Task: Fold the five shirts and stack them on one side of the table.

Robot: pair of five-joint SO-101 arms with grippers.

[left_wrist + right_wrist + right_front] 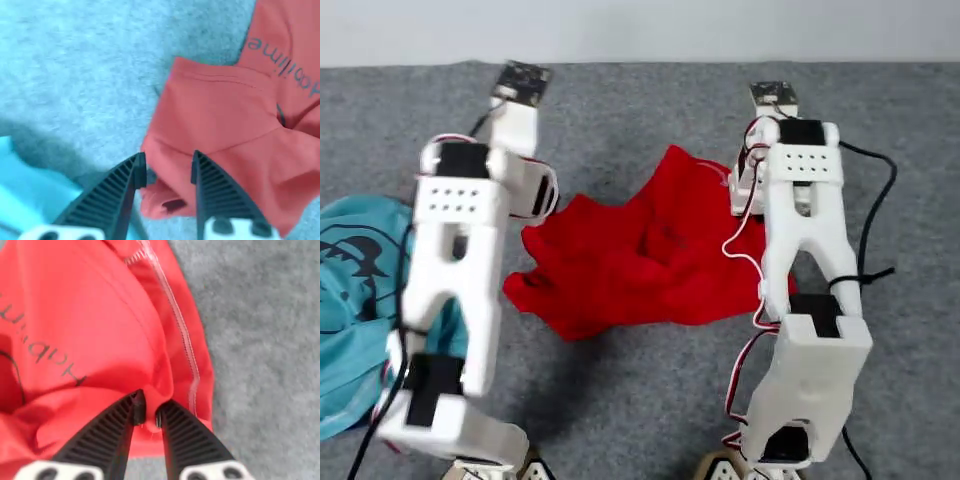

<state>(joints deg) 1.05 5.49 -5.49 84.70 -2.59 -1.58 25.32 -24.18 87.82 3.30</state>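
A crumpled red shirt (pixel 630 260) lies in the middle of the grey table (pixel 620 110). My right gripper (pixel 147 407) is shut on a fold of the red shirt (pixel 85 315) near its stitched hem, at the shirt's right side (pixel 745 190). My left gripper (pixel 167 160) stands open, its two fingers in the air above a corner of the red shirt (pixel 225 115), at the shirt's left edge (pixel 538 195). A teal shirt (pixel 350 270) with a dark print lies bunched at the table's left edge, partly under the left arm.
Grey felt-like table surface stretches bare behind the red shirt and in front of it between the two arm bases. The teal shirt (pixel 25 200) lies close beside my left gripper. Cables hang along the right arm (pixel 810 300).
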